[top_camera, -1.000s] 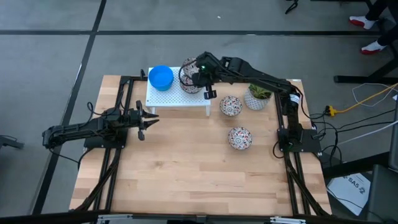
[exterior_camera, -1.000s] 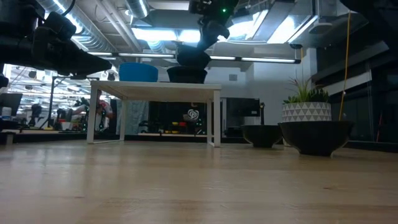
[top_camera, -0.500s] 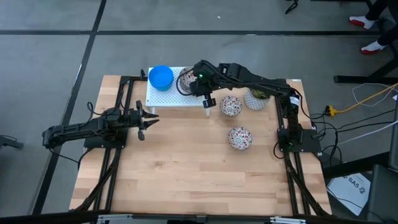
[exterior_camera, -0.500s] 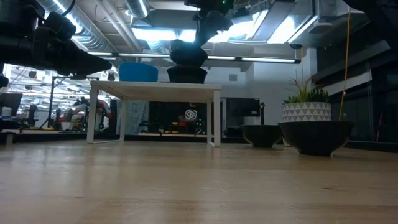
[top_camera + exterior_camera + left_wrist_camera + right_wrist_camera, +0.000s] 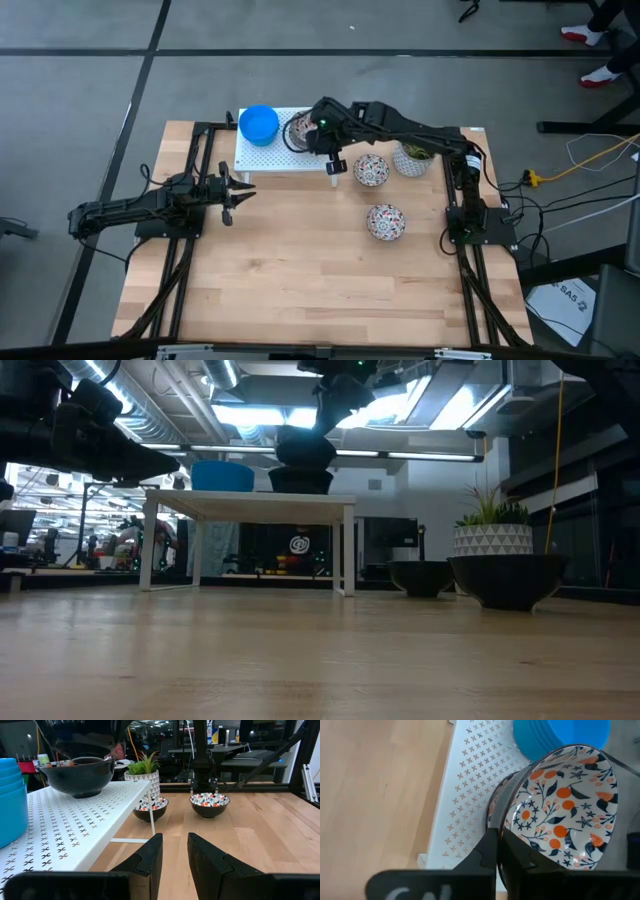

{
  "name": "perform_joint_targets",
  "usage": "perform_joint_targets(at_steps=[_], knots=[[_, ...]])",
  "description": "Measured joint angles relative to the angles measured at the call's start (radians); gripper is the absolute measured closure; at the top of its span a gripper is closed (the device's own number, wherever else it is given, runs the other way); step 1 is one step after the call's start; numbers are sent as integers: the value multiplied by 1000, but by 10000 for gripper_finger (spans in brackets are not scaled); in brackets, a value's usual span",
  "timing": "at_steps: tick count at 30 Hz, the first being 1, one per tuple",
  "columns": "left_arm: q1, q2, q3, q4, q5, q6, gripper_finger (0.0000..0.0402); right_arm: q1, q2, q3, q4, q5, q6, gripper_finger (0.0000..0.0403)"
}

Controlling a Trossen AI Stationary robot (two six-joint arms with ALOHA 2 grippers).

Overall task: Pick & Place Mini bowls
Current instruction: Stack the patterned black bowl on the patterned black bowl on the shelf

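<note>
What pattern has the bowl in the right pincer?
The held bowl is white with orange-and-dark flowers; right wrist view.

on the table [image 5: 300, 280] a small shelf [image 5: 270, 160] stands at the far side, a little left of the middle. on the shelf's left end sits a stack of bowls [image 5: 259, 123]; on its right part rests 1 bowl [image 5: 301, 480], and another bowl [image 5: 565, 805] hangs just above that one, held at its rim by the right gripper [image 5: 318, 128]. right of the shelf, on the table, stands 1 bowl [image 5: 371, 170], with a plant pot [image 5: 412, 156] just right of it. 1 more bowl [image 5: 386, 221] lies nearer the front. the left gripper [image 5: 232, 194] waits at the table's left side, before the shelf's left end.
</note>
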Motion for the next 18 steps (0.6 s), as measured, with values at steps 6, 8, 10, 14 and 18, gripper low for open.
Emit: perform_joint_targets(at_steps=[6,8,10,14,18], knots=[[0,0,0,0,0,0,315,0,0,0,0,-34,16,391],[0,0,0,0,0,0,315,0,0,0,1,-33,16,391],[0,0,0,0,0,0,315,-2,0,0,1,-34,15,391],[0,0,0,0,0,0,315,-13,0,0,1,-19,12,391],[0,0,0,0,0,0,315,-27,5,0,2,-6,12,391]])
